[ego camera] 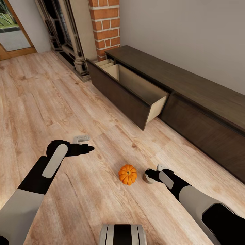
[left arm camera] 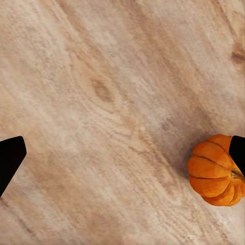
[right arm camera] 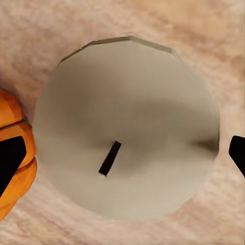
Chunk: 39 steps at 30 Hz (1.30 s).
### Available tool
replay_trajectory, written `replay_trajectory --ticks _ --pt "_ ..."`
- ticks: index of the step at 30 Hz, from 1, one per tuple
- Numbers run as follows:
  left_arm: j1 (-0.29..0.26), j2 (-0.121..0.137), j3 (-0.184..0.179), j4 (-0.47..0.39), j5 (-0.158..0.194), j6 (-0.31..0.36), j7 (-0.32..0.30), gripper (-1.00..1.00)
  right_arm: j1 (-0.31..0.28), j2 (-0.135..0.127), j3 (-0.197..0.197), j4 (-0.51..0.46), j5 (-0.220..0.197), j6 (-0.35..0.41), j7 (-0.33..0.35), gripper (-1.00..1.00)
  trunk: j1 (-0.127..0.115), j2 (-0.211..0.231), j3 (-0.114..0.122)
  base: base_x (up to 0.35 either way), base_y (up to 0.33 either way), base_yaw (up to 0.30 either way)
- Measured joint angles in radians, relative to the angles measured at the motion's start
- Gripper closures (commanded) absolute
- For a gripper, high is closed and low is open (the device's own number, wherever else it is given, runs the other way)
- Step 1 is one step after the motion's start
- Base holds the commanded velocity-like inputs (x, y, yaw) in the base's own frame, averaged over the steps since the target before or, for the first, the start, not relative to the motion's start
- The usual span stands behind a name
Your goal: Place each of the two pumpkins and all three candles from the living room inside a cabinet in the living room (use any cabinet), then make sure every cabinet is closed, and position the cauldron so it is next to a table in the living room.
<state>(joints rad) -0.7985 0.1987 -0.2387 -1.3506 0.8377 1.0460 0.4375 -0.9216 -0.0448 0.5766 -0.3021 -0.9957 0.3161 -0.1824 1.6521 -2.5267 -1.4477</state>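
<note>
A candle [right arm camera: 127, 127], beige-grey with a short dark wick [right arm camera: 110, 158], stands on the floor [ego camera: 51, 102] directly beneath the right gripper [ego camera: 152, 175]. In the right wrist view the two dark fingertips [right arm camera: 10, 161] sit wide apart on either side of the candle's round top, one overlapping the pumpkin's edge, the other just past the candle's rim; the jaws are spread and not pressed against the wax. Whether they touch it cannot be told.

A pumpkin [ego camera: 128, 174], orange and ribbed, rests on the floor just beside the candle, on the robot's left of it. In the left wrist view the pumpkin [left arm camera: 214, 171] lies by one dark fingertip [left arm camera: 238, 153], while the other fingertip [left arm camera: 9, 161] sits far across the frame over bare planks.

The left gripper [ego camera: 83, 148] hovers over the floor, well apart from the pumpkin, its fingers spread and holding nothing.

Beyond both objects stands the cabinet [ego camera: 190, 88], long, low and dark brown, set along the wall [ego camera: 187, 30]. One drawer [ego camera: 136, 92] is pulled out, showing a tan interior with nothing visible in it; the neighbouring front is flush. A brick column [ego camera: 105, 23] and a dark fireplace [ego camera: 68, 44] stand at the cabinet's far end.
</note>
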Motion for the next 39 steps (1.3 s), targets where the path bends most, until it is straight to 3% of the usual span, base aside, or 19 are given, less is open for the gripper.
replay_trajectory --ticks 11,15,27,31,39 --pt "0.0 -0.002 -0.002 0.0 0.001 0.0 0.0 -1.0 0.0 0.001 -0.001 0.0 0.0 -0.002 0.0 -1.0 0.0 0.0 0.0 0.0 0.0 0.0" --pt "0.0 -0.002 -0.002 -0.001 0.0 0.0 0.0 -1.0 0.0 0.001 -0.001 0.0 0.0 -0.002 0.0 -1.0 0.002 -0.001 -0.015 0.0 0.0 0.0" --pt "0.0 -0.002 -0.002 -0.002 0.001 0.0 0.0 -1.0 0.0 0.003 -0.001 0.0 0.0 -0.002 0.0 -1.0 0.002 -0.001 -0.015 0.0 0.0 0.0" --pt "0.0 -0.002 -0.002 -0.001 0.001 0.0 0.0 -1.0 0.0 0.003 -0.003 -0.006 -0.013 -0.004 0.003 -1.0 0.003 -0.002 -0.031 0.0 0.0 0.0" --pt "0.0 -0.002 -0.002 -0.001 0.001 0.0 0.0 -1.0 -0.001 0.005 -0.004 -0.002 -0.012 -0.004 0.004 -1.0 0.003 -0.002 -0.031 0.0 0.0 0.0"
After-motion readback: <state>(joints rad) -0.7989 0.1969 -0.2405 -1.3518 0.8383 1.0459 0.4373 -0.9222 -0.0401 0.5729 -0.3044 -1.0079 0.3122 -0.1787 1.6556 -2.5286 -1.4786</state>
